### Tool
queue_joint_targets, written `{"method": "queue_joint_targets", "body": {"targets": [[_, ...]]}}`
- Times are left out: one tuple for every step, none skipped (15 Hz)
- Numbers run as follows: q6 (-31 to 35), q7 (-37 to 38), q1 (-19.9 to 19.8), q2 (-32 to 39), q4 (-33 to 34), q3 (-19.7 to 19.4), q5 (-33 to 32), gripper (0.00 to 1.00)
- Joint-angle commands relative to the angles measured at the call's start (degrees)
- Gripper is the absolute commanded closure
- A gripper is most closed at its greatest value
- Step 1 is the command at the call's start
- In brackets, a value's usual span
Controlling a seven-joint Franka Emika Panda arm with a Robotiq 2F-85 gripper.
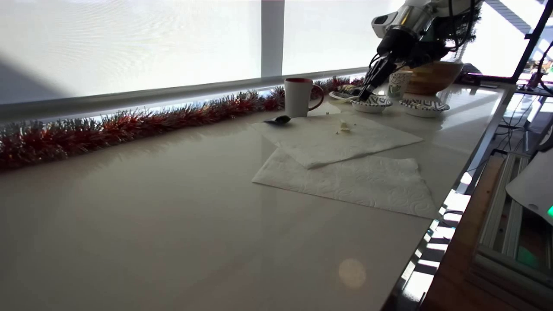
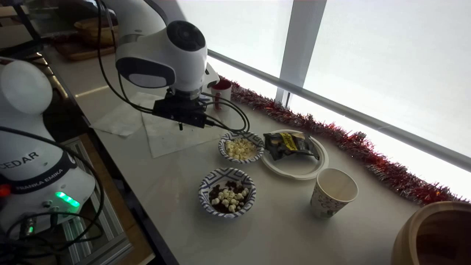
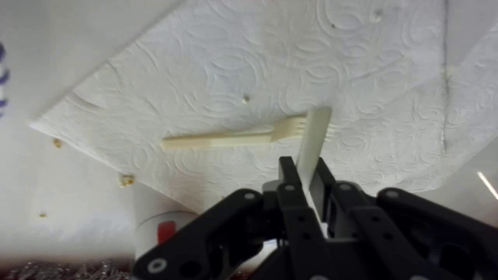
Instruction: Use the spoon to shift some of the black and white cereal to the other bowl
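Note:
My gripper [image 3: 305, 165] is shut on a pale strip-like utensil, taken as the spoon [image 3: 314, 134]. Its end sticks out past the fingertips, over a fork; no spoon bowl shows. In an exterior view my gripper [image 1: 365, 96] points down in front of the bowls, with a pale strip [image 1: 347, 100] at its tips. A patterned bowl [image 2: 206, 204] holds black and white cereal; it also shows in an exterior view [image 1: 424, 111]. The other patterned bowl [image 2: 223, 152] holds pale popcorn-like pieces; it appears there too [image 1: 376, 107].
A pale fork [image 3: 218, 140] lies on paper towels [image 3: 225, 74] with crumbs. A red-rimmed mug [image 1: 297, 99] and a dark object [image 1: 280, 120] are near the tinsel [image 1: 164, 116]. A plate [image 2: 300, 173] with a packet [image 2: 290, 144], a paper cup [image 2: 327, 195] and a wooden bowl [image 2: 408, 235] stand nearby.

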Motion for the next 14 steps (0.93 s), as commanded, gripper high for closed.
{"method": "queue_joint_targets", "body": {"targets": [[-2.79,12.1,-15.86,3.16,0.0,13.01,-7.5,0.97],[-3.74,16.09,-20.56,3.0,0.01,16.45,-11.02,0.97],[-4.28,20.23,-25.1,2.39,0.03,19.72,-14.78,0.97],[-5.43,24.16,-29.54,1.08,0.03,22.68,-18.55,0.97],[-7.63,28.36,-34.13,-0.7,0.06,25.8,-22.53,0.97],[-10.03,31.46,-38.67,-2.6,0.18,28.73,-25.47,0.97],[-12.45,33.69,-41.97,-4.65,0.39,30.62,-27.4,0.97],[-15.07,34.01,-47.59,-5.98,0.32,35.4,-26.66,0.97],[-17.19,35.18,-51.91,-8.99,-1.28,38.16,-27.18,0.97],[-19.72,34.1,-55.97,-10.04,-1.16,41.11,-25.07,0.97],[-23.11,32.89,-58.24,-11.19,0.52,42.29,-23.73,0.97],[-25.1,32.22,-61.07,-12.39,0.51,43.21,-22.8,0.97],[-20.6,30.65,-59.4,-7.26,0.63,43.76,-22.03,0.97],[-21.49,30.21,-61.22,-8.57,0.63,44.45,-22.17,0.87]]}}
